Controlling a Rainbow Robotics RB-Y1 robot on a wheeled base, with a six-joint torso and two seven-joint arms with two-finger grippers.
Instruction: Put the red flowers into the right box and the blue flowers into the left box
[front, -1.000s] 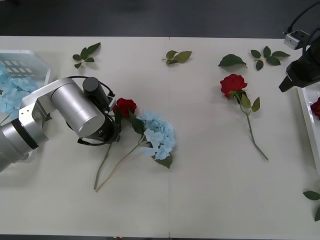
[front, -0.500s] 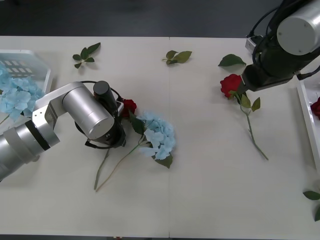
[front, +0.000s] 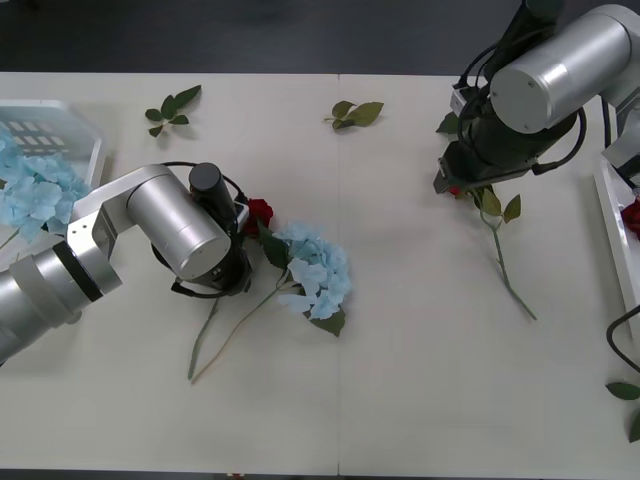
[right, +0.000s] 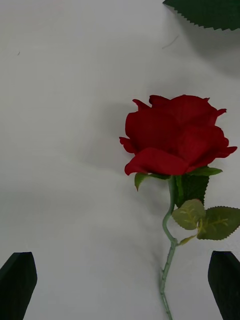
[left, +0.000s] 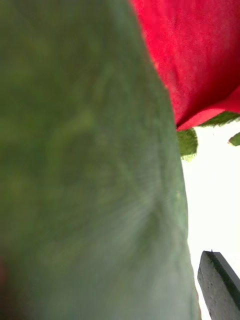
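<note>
— Where's the right gripper (right: 120, 285)?

— Up at two o'clock on the table (front: 400, 400), hovering over a red rose (right: 175, 135). Its black fingers (right: 17, 280) stand wide apart, the stem (right: 167, 270) lying between them, untouched.

— And the left gripper (front: 240, 245)?

— Low at nine o'clock from the table's centre, pressed into the pile where another red rose (front: 258, 211) lies against a blue hydrangea (front: 315, 275). Its wrist camera is smothered by a green leaf (left: 90, 175); one dark finger (left: 217, 285) shows, so I can't tell how the fingers stand.

— The boxes?

— Left box (front: 70, 120) at ten o'clock, blue hydrangeas (front: 35, 190) in it. Right box (front: 612, 230) at three o'clock, a red bloom (front: 631, 215) inside.
</note>
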